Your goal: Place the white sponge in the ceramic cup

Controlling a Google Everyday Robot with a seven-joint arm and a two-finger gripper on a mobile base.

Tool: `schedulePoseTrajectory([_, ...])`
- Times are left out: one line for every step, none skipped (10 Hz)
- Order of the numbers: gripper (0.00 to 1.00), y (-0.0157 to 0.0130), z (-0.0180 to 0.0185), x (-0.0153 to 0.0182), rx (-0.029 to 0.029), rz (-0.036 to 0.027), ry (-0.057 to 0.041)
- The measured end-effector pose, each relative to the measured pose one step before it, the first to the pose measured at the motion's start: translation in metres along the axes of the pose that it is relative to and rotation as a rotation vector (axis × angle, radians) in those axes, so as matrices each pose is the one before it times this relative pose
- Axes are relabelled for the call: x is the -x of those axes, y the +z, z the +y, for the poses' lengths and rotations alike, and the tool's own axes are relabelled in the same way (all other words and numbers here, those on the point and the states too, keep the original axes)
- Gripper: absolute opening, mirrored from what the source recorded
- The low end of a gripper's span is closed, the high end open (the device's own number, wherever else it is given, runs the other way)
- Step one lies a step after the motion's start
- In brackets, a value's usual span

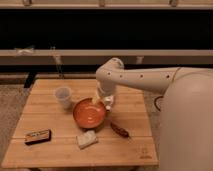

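While the gripper (104,102) hangs wide (empty) over the orange bowl (89,115) far rim, the white sponge (86,139) lies camera-side of it.

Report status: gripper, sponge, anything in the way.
Gripper open, empty, above bowl's far rim. Sponge on table, near side of bowl, not gripped. Cup upright, left of bowl. Bowl lies between gripper and sponge.

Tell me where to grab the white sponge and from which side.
Likely best: grip the white sponge across its narrower middle, coming down from above, since it lies flat on the table beside the orange bowl. The gripper, open, hangs at the bowl's far right rim.
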Motion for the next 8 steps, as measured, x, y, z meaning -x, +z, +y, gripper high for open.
schedulePoseTrajectory([0.8,-0.00018,0.00004,0.00027,0.00003,-0.00027,-0.00177])
schedulePoseTrajectory([0.8,0.0006,0.00078,-0.0008,-0.00141,0.00111,-0.00596])
schedulePoseTrajectory([0.8,-0.00055,0.00312,-0.00152,-0.02247,-0.0137,-0.04127])
schedulePoseTrajectory([0.8,0.00088,0.00912,-0.00583,-0.02111,-0.0056,-0.06258])
schedulePoseTrajectory([0.8,-0.00002,0.01074,-0.0061,-0.02204,-0.00673,-0.05931])
schedulePoseTrajectory([0.8,-0.00042,0.0174,-0.01715,-0.03944,-0.00262,-0.08373])
schedulePoseTrajectory([0.8,-0.00088,0.01982,-0.01868,-0.03377,0.00084,-0.07423])
schedulePoseTrajectory([0.8,-0.00089,0.01864,-0.01306,-0.01959,-0.00041,-0.05936])
